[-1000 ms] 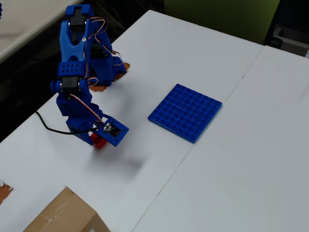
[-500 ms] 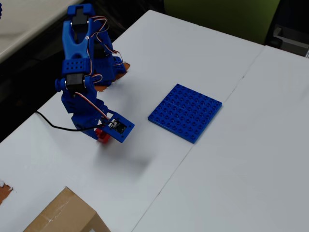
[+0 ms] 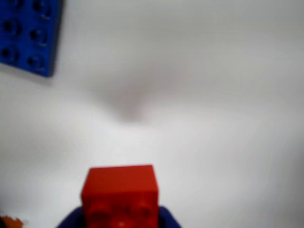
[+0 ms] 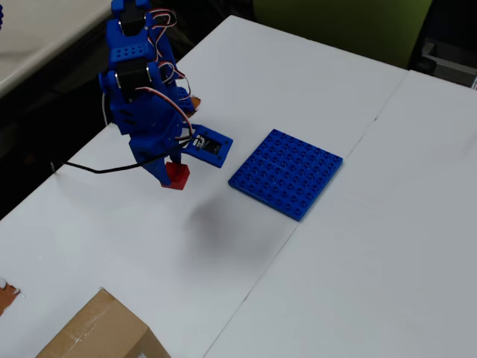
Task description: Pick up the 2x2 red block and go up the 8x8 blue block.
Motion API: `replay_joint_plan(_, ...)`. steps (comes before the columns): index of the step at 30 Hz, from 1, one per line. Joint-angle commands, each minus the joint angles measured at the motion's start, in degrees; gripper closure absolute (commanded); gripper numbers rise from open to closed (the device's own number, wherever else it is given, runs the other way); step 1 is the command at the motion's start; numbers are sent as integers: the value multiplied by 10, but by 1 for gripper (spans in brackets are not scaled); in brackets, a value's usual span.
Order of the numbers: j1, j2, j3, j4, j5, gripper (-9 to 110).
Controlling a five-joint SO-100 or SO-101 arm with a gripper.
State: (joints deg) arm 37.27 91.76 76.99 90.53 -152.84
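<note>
The 2x2 red block (image 4: 177, 176) is held in my blue gripper (image 4: 173, 173), raised above the white table; its shadow lies on the table to the right. In the wrist view the red block (image 3: 120, 192) fills the bottom centre, clamped between blue jaws. The 8x8 blue block (image 4: 286, 172) lies flat on the table to the right of the gripper in the overhead view, apart from it. Only its corner (image 3: 29, 34) shows at the top left of the wrist view.
A cardboard box (image 4: 100, 332) sits at the bottom left of the overhead view. The table (image 4: 387, 246) is two white boards with a seam running past the blue plate. The table's left edge drops to a dark gap. A black cable (image 4: 97, 168) trails left from the arm.
</note>
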Motion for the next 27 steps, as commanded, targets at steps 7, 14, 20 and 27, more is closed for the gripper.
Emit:
replay_joint_plan(7, -126, 43, -82, 37, -12, 101)
replay_joint_plan(14, -218, -14, -182, 65, -37, 101)
replay_joint_plan(20, -281, -64, -250, 77, -61, 101)
replay_joint_plan(27, -332, -119, -309, 85, -105, 101)
